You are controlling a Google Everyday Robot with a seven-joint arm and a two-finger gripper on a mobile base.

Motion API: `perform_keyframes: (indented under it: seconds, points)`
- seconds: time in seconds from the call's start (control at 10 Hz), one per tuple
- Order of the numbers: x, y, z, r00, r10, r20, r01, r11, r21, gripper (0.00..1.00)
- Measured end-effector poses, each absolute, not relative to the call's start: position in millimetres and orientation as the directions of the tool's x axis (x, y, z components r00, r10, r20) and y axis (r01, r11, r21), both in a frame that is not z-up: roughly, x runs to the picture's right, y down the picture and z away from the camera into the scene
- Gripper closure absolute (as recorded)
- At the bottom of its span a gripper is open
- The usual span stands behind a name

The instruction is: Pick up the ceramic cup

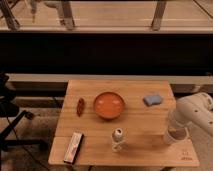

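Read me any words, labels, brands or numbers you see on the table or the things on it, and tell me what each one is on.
None can be read.
Small dark mark on the table corner: too blurred to read.
Flat packet: print too small to read.
The orange bowl, blue sponge and ceramic cup show no text.
The hand sits at the cup, unmarked.
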State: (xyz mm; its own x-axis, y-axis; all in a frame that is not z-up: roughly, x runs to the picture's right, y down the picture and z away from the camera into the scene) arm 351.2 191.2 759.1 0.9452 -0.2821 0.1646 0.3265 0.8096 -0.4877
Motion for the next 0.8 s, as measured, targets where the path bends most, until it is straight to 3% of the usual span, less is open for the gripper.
perform_keyframes:
  seconds: [0.2,0.8]
  points:
    - [351.5,193.2,756.3,0.947,-0.279,0.156,0.32,0.8,-0.508,1.0]
    - [304.0,174.7,745.7,0.931,-0.303,0.204,0.366,0.783,-0.502,1.0]
